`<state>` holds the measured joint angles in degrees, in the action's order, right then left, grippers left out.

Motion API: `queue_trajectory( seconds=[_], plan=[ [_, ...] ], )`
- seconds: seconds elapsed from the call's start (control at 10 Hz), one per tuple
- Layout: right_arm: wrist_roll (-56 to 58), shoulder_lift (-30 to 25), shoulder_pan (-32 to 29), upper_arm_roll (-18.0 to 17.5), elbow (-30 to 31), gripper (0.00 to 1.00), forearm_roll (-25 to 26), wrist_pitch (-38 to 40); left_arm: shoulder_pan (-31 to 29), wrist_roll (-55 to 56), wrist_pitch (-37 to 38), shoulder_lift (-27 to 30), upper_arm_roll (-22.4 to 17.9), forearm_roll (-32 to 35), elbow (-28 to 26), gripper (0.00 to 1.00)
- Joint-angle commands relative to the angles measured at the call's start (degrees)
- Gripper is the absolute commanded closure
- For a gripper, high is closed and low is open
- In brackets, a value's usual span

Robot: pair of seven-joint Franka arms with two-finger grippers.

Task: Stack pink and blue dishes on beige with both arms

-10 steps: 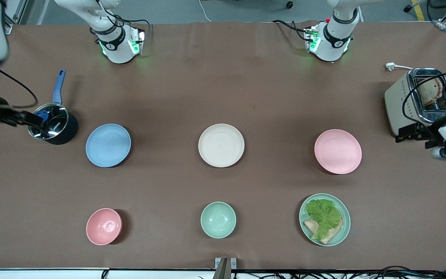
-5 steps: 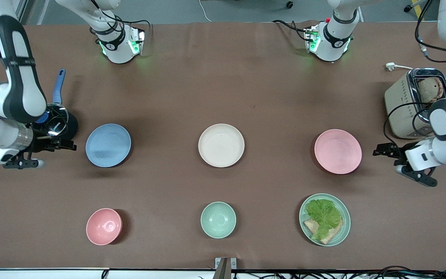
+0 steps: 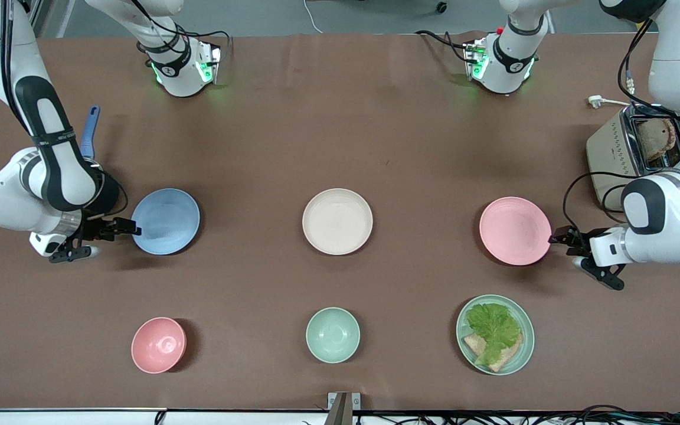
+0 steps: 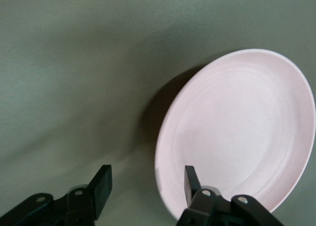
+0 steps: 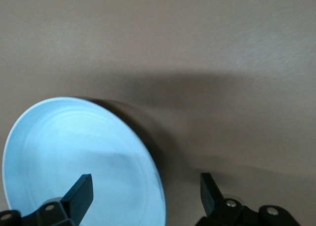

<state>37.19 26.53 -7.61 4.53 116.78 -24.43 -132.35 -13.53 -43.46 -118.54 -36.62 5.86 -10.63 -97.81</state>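
The light blue plate point(image 3: 165, 221) lies toward the right arm's end of the table, the cream-beige plate point(image 3: 337, 221) in the middle, and the pale pink plate point(image 3: 515, 230) toward the left arm's end. My right gripper point(image 3: 132, 227) is low at the blue plate's outer rim. In the right wrist view it point(image 5: 144, 192) is open, with the blue plate's point(image 5: 79, 157) rim between its fingers. My left gripper point(image 3: 555, 238) is at the pink plate's outer rim. It point(image 4: 146, 186) is open too, one finger over the pink plate point(image 4: 237, 132) and one over the cloth.
A dark saucepan with a blue handle point(image 3: 89, 133) sits partly hidden under the right arm. A toaster point(image 3: 617, 153) holding bread stands by the left arm. Nearer the front camera are a pink bowl point(image 3: 158, 345), a mint bowl point(image 3: 332, 334) and a green plate with lettuce point(image 3: 495, 334).
Both arms swung in from the table's ends and came down. Each gripper now stands at its plate's rim. No plate has moved.
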Motion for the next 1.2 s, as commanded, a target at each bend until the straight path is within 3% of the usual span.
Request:
queue_trajectory(
  seconds=[0.0, 0.3, 0.4, 0.7, 0.9, 1.1],
  plan=[
    [4.1, -0.8, -0.7, -0.6, 3.2, 0.15, -4.0, -0.9, -0.4, -1.1, -1.1, -2.6, 0.4, -1.9, -0.3, 0.46],
    [4.3, -0.9, -0.7, -0.5, 4.4, 0.36, -4.0, -0.8, -0.4, -0.9, -1.2, -3.0, 0.4, -2.3, -0.2, 0.87],
    [4.4, -0.9, -0.8, -0.5, 4.9, 0.44, -4.0, -0.8, -0.4, -0.9, -0.9, -2.8, 0.4, -2.8, -0.1, 0.96],
    [6.8, -1.0, -1.4, -0.4, 5.4, 0.99, -4.1, -0.9, 0.0, 0.3, -0.3, -0.4, 1.6, -2.8, 0.6, 1.0],
    [5.2, -1.5, -1.4, -0.1, 4.4, 1.0, -4.2, -0.2, 0.8, 7.0, 2.6, 4.3, 4.0, -2.5, 1.4, 1.0],
    [-1.5, -2.8, -0.9, 0.1, 0.4, 1.0, -4.0, 5.6, 2.2, 19.8, 5.5, 5.0, 9.0, -1.9, 2.5, 1.0]
  ],
)
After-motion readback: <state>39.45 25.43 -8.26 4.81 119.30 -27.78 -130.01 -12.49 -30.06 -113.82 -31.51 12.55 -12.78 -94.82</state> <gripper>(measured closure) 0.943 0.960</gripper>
